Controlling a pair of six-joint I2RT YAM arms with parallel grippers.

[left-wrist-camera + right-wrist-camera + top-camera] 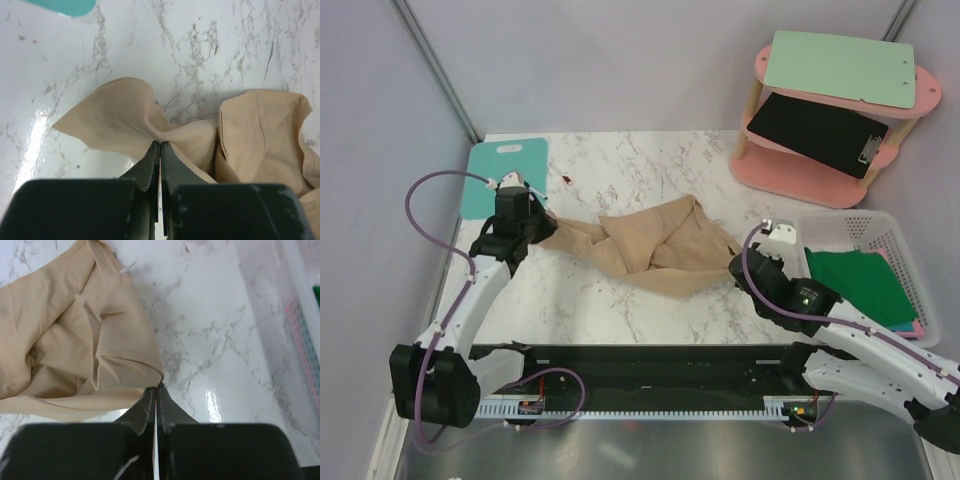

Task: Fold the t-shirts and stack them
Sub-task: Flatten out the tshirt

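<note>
**Item 1: tan t-shirt** point(655, 248)
- Location: the middle of the marble table point(620, 310), stretched between the 2 arms.
- Condition: bunched and twisted, with no fold made.

**Item 2: green t-shirt** point(855, 280)
- Location: in the white basket point(840, 222) at the right, over other coloured cloth.
- Condition: cannot tell whether it is folded.

**Progress:** judged early. 0 shirts are stacked on the table. Spreading flat, folding and stacking all remain.

**Left gripper** point(160, 146)
- Claw: pressed together, pinching the shirt's left end, near the teal board point(505, 175).
- Arm: reaches forward from its base, elbow bent, wrist tipped down to the cloth.

**Right gripper** point(156, 389)
- Claw: pressed together on the shirt's right corner, near the basket.
- Arm: lies low and extends leftward from its base.
</note>
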